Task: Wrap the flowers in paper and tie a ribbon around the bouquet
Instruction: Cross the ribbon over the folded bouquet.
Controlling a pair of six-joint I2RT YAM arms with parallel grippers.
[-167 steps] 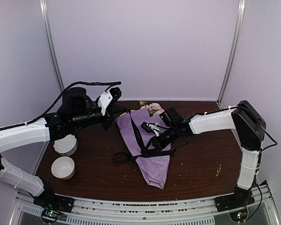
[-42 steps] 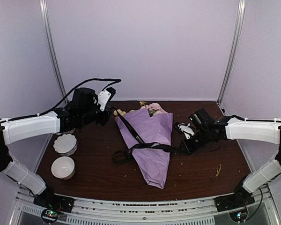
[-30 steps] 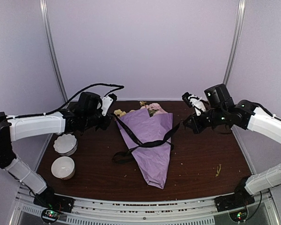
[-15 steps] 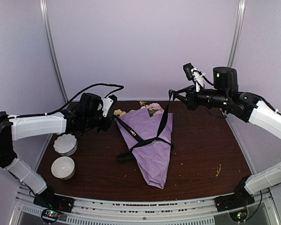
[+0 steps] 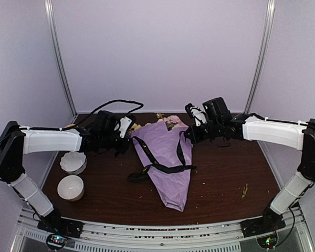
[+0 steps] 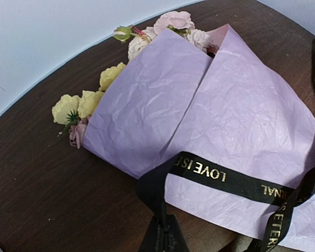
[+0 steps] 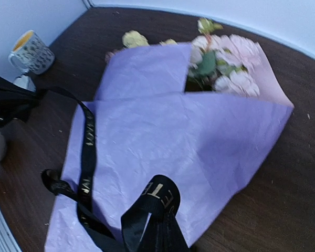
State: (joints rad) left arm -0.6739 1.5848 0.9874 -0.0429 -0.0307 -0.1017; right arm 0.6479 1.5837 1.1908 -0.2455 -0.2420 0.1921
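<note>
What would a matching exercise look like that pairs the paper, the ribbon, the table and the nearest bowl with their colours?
Things:
1. paper
2. ribbon
3. table
4. nearest bowl

Colours:
A. black with lettering
B. white
C. lilac
D. dark brown

Pairs: 1-C, 2-A, 3-D, 4-B

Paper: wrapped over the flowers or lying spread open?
Wrapped: the paper forms a cone, two flaps overlapping; the flowers show only as blooms at its wide end, and the ribbon crosses over it.
</note>
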